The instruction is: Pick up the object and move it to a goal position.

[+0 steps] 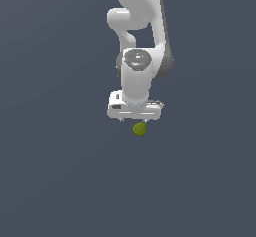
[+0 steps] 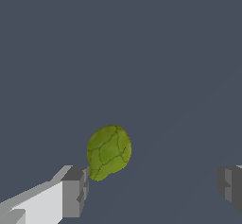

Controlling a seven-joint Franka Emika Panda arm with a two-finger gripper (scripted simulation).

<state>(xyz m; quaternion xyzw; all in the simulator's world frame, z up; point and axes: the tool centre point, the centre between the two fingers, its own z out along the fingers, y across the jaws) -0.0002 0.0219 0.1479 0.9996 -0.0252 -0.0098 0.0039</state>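
Just below the gripper [image 1: 134,120]: olive-green veined lump [image 1: 140,129], beside one finger [image 2: 74,192]; jaws spread wide, holding nothing.

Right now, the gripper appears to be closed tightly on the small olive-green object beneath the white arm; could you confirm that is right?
Not quite. The gripper is open, not closed on the object. The wrist view shows the fingers spread wide, with the olive-green lump close to one of them and a clear gap to the other. It does sit just below the white arm, as you say.

Flat grey floor [image 1: 55,181] w/ green lump [image 1: 140,129] on it.
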